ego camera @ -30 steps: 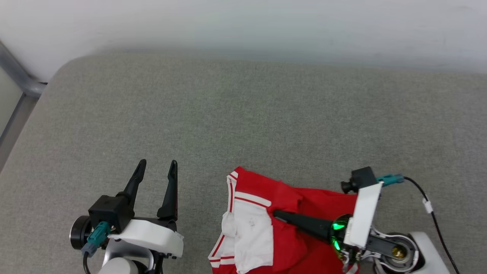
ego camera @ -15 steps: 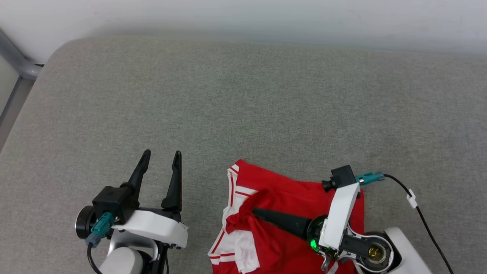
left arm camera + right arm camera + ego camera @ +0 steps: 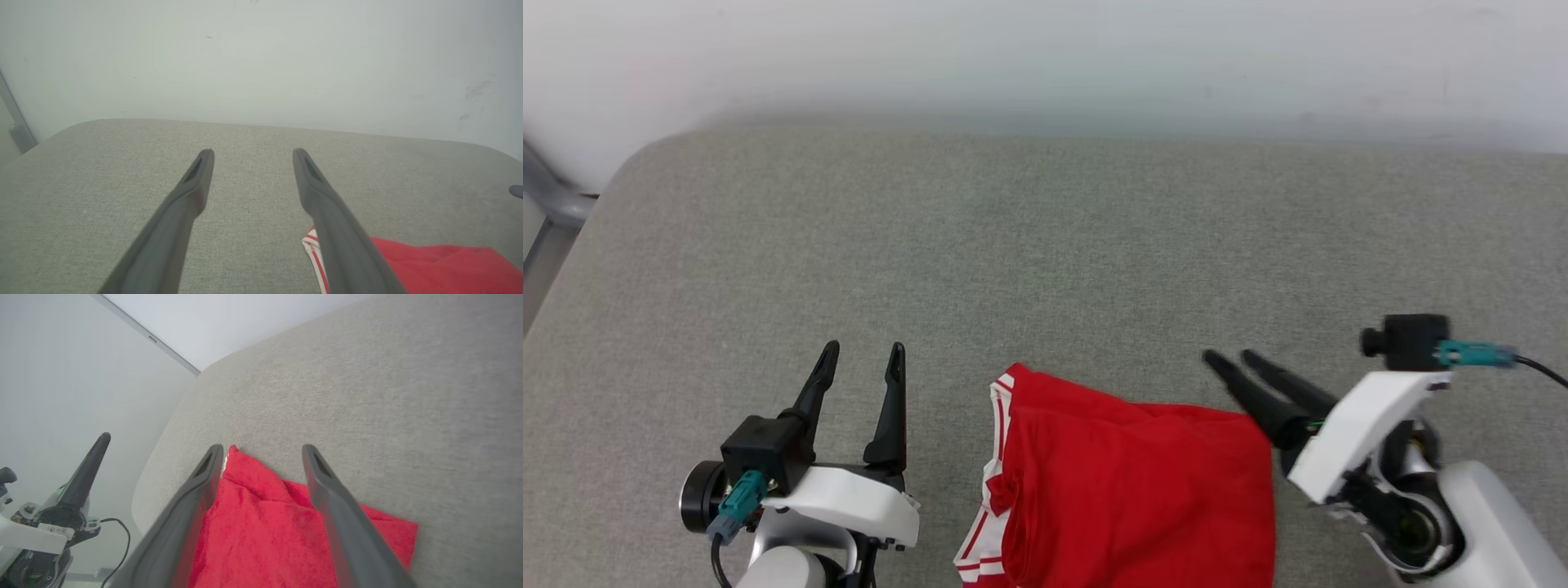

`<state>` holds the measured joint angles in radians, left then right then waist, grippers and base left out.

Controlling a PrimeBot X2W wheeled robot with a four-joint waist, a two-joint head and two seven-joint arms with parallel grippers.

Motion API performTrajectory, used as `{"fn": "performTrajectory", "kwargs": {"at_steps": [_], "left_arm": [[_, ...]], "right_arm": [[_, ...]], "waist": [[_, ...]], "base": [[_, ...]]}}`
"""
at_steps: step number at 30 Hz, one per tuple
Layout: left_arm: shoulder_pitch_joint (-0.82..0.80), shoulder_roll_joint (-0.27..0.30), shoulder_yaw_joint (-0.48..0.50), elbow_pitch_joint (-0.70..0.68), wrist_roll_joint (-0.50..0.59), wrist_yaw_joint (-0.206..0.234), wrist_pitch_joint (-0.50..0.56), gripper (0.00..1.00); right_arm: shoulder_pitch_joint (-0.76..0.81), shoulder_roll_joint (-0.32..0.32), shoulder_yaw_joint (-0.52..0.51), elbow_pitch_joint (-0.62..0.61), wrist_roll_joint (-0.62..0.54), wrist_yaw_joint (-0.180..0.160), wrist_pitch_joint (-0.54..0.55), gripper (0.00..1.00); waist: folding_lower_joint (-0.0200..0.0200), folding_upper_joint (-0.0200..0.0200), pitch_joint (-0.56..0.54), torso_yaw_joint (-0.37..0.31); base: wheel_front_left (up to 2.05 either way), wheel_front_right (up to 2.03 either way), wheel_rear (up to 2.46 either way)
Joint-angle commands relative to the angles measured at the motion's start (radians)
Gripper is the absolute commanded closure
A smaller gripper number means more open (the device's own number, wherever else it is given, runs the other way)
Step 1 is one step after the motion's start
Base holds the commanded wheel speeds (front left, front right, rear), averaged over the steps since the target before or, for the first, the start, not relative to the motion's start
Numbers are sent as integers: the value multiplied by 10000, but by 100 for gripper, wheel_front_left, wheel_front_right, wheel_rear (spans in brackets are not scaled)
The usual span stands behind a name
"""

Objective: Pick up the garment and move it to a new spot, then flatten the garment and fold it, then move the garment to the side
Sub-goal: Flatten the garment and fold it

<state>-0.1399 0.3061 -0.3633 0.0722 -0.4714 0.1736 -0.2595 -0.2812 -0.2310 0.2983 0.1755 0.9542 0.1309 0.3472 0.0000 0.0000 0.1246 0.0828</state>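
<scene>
Since a second ago my right gripper (image 3: 1227, 356) has let go and backed off the garment (image 3: 1135, 490). My left gripper (image 3: 863, 349) stands wide and empty. The garment lies folded just right of it. The right gripper, also wide and empty, is at its far corner. Folding looks finished; next, grip an edge and slide it aside.

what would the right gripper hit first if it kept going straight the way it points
Most likely the bare grey padded surface beyond the garment. The open right gripper aims past its far edge, apparently slanting down. The exact landing spot is unclear.
</scene>
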Motion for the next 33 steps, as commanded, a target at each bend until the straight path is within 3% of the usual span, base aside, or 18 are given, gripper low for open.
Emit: {"fn": "performTrajectory", "kwargs": {"at_steps": [1, 3, 8, 19, 26, 33], "left_arm": [[137, 46, 42, 16, 26, 58, -49, 0], [190, 65, 59, 29, 15, 79, -51, 0], [463, 102, 117, 14, -25, 186, -53, 0], [971, 347, 227, -82, -42, 388, 3, 0], [1121, 451, 224, -72, -63, 475, 77, 0], [1274, 465, 208, -1, -126, 560, 80, 0]], "right_arm": [[207, -187, -258, 105, -552, -4, -415, 0], [287, -296, -467, 178, -909, -4, -653, 0], [818, -698, -1580, 375, -3045, -4, -1615, 0], [2119, 119, -3476, -1085, -6583, -4, -3557, 0], [3296, 791, -3676, -2309, -7450, -4, -3523, 0], [4123, 1231, -3665, -3027, -7573, -4, -3174, 0]], "waist": [[0, 0, -196, -154], [0, 0, -271, -215], [0, 0, -702, -506], [0, 0, -1390, -930], [0, 0, -1663, -1061], [0, 0, -1722, -1153]], "base": [[0, 0, 0], [0, 0, 0], [0, 0, 0], [0, 0, 0], [0, 0, 0], [0, 0, 0]]}}
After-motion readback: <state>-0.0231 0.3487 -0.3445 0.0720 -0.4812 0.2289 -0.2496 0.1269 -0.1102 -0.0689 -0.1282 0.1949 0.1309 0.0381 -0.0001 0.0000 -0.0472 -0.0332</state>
